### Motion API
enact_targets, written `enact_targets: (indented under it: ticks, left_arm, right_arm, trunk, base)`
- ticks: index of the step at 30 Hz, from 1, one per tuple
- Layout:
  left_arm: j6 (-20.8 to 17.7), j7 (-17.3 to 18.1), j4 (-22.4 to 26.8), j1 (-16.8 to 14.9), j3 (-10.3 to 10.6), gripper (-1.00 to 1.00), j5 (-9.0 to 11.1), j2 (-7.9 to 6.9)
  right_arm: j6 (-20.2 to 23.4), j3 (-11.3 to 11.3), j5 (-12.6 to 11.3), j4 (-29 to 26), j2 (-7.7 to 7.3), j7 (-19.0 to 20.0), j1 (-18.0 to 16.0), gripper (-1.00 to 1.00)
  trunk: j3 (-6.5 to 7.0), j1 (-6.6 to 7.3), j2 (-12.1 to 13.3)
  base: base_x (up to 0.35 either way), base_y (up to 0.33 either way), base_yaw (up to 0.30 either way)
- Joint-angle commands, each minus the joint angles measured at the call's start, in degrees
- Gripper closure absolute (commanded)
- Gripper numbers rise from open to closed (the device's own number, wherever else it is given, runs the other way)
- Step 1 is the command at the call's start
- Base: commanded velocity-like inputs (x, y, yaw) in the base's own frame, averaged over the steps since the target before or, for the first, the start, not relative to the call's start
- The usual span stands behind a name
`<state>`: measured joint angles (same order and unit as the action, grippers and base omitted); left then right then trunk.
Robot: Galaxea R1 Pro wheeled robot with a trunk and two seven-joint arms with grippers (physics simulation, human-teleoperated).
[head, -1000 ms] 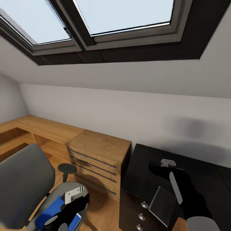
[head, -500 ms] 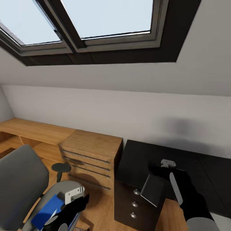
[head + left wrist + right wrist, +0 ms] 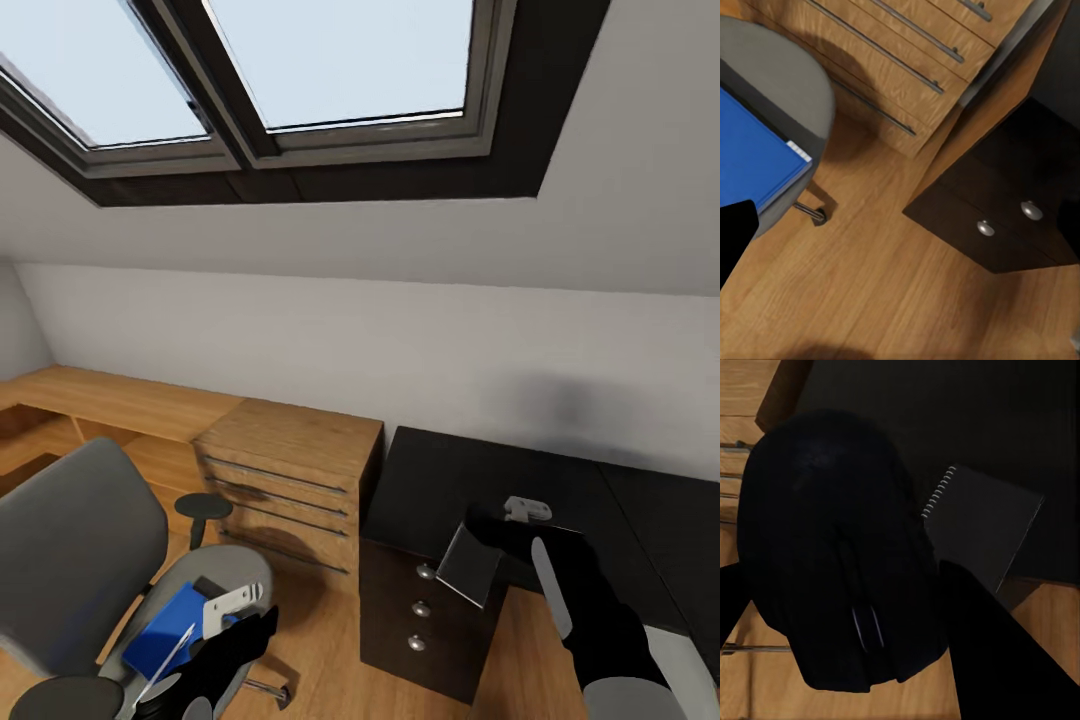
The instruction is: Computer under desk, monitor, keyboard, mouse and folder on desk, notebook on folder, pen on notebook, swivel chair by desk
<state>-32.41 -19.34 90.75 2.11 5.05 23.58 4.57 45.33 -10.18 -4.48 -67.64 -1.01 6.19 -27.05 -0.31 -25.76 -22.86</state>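
My right gripper (image 3: 490, 525) is shut on the black mouse (image 3: 832, 525), which hangs over the glossy black desk (image 3: 450, 480); a finger (image 3: 997, 652) shows on each side of it. Under that hand the dark grey spiral notebook (image 3: 470, 565) (image 3: 982, 521) sits tilted at the desk's front edge, one corner past it. The grey swivel chair (image 3: 80, 540) stands at the lower left with the blue folder (image 3: 165, 630) (image 3: 750, 157) on its seat. A thin pale line across the folder looks like the pen (image 3: 165, 655). My left gripper (image 3: 240, 612) hovers open over the seat's edge.
A light wooden drawer cabinet (image 3: 290, 450) (image 3: 892, 67) stands between chair and desk, against a low wooden shelf run. The desk's black drawers with silver knobs (image 3: 997, 217) face the wood floor (image 3: 870, 285). Sloped wall and skylights rise above.
The whole picture has shifted, so the camera moved: desk and notebook sit higher and further left, and more of the chair shows. Both arms keep their pose, the mouse still held.
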Motion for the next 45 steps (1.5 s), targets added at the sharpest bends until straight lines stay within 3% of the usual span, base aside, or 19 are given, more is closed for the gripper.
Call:
enact_targets:
  ticks: [1,10,14,27,28,29,32,33,45]
  left_arm:
    - [-0.1,-0.5,0.1,0.0,0.0,-1.0,0.6,0.0]
    - [-0.1,-0.5,0.0,0.0,0.0,-1.0,0.6,0.0]
    - [-0.1,-0.5,0.0,0.0,0.0,-1.0,0.6,0.0]
    - [0.6,-0.6,-0.5,0.6,0.1,-1.0,0.6,0.0]
    - [1.2,-0.6,-0.7,1.6,0.1,-1.0,0.5,0.0]
    - [7.0,-0.3,-5.5,5.2,0.1,-1.0,0.4,-0.11]
    - [12.9,-0.1,-11.3,6.2,0.3,-1.0,0.3,-0.81]
    - [17.0,-0.1,-16.6,6.6,0.4,-1.0,0.2,-1.58]
    - [17.8,-0.2,-18.1,6.7,0.4,-1.0,0.2,-2.42]
  right_arm:
    - [0.3,-0.7,-0.6,0.0,0.01,-0.1,0.0,1.0]
    - [0.2,-5.0,-0.5,0.1,0.04,-0.4,0.0,1.0]
    - [0.0,-7.4,-0.5,0.3,0.1,-2.4,0.0,1.0]
    - [-2.1,-8.4,-0.4,1.5,0.17,-6.6,0.0,1.0]
    - [-2.1,-8.4,-0.4,1.6,0.15,-6.7,0.0,1.0]
    - [-2.1,-8.3,-0.3,1.8,0.13,-10.0,0.0,1.0]
    - [-2.4,-8.2,-0.3,2.3,0.14,-13.5,0.0,1.0]
    - [-4.0,-8.1,-0.3,4.2,0.13,-15.4,0.0,1.0]
    - [-5.4,-7.7,-0.4,4.9,0.16,-15.7,0.0,1.0]
  trunk:
    - [-0.03,-0.02,-0.1]
    - [-0.03,-0.02,-0.1]
    - [-0.03,-0.02,-0.1]
    - [-0.03,-0.02,-0.1]
    - [-0.03,-0.02,-0.1]
    - [-0.03,-0.02,-0.1]
    - [-0.03,-0.02,-0.1]
    - [-0.03,-0.02,-0.1]
    - [-0.03,-0.02,-0.1]
  base:
    - [-0.014,0.001,-0.079]
    - [-0.004,0.0,-0.211]
    - [0.0,0.0,-0.263]
    - [0.0,0.0,-0.287]
    - [0.0,0.0,-0.299]
    - [0.0,0.0,-0.299]
    - [0.0,0.0,-0.299]
    - [0.0,0.0,-0.3]
    - [0.0,0.0,-0.3]
